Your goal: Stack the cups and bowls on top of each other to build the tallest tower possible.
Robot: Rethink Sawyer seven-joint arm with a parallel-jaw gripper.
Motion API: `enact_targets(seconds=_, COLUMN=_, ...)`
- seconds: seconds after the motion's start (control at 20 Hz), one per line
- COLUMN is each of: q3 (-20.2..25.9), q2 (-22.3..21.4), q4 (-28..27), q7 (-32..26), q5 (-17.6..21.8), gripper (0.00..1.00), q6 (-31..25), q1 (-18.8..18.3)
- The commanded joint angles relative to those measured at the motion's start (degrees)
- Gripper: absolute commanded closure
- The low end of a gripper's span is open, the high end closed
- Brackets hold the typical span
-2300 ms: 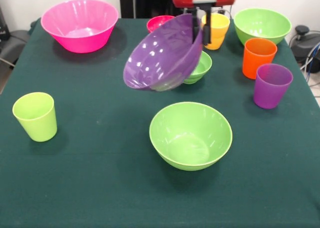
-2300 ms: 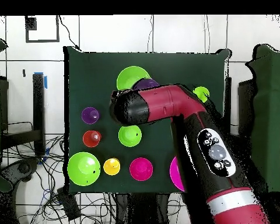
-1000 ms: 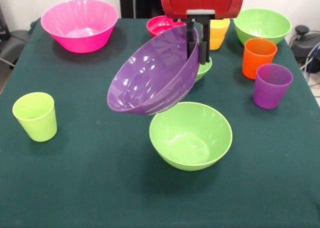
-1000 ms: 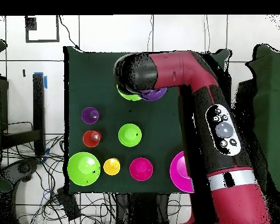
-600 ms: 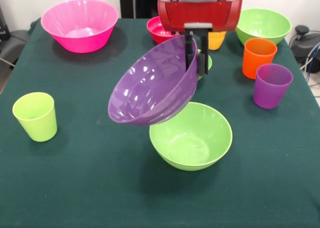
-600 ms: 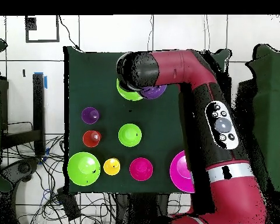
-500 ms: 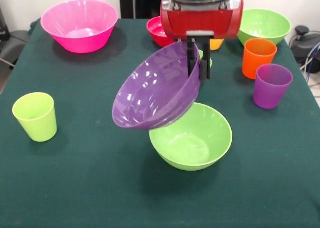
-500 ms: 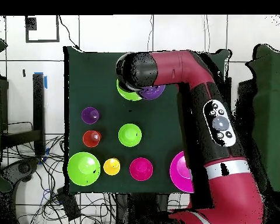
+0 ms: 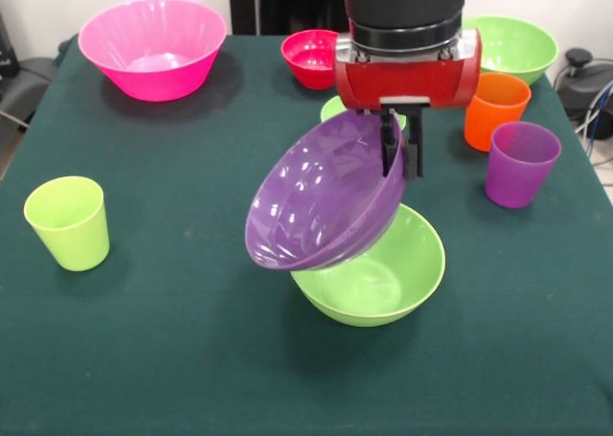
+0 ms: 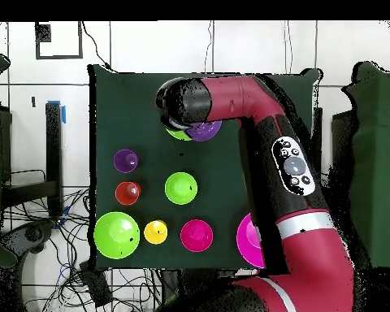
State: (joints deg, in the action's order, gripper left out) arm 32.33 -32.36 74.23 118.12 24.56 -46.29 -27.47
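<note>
Open green tabletop (image 9: 192,350) lies along the near edge and between the lime cup (image 9: 67,222) and the green bowl (image 9: 383,273). The tilted purple bowl (image 9: 321,206), hanging from the gripper (image 9: 400,153), covers that bowl's left side; cups (image 9: 520,163) crowd the right.

Purple bowl (image 9: 324,206) covering the near green bowl's (image 9: 402,278) rim below the jaws, yellow-orange cup (image 10: 155,232) hidden behind them in front view, small green bowl (image 9: 335,107) barely peeking out.
</note>
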Motion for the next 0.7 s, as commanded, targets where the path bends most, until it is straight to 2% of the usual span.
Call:
enact_targets(seconds=0.05, q3=0.7, q2=1.3, q4=-1.7, q7=-4.6, q5=1.8, gripper=1.00, q6=2.9, q1=1.6)
enact_targets(seconds=0.7, q3=0.1, q2=3.0, q4=-1.9, q7=-4.7, q5=2.9, gripper=1.00, q6=5.1, q1=1.4)
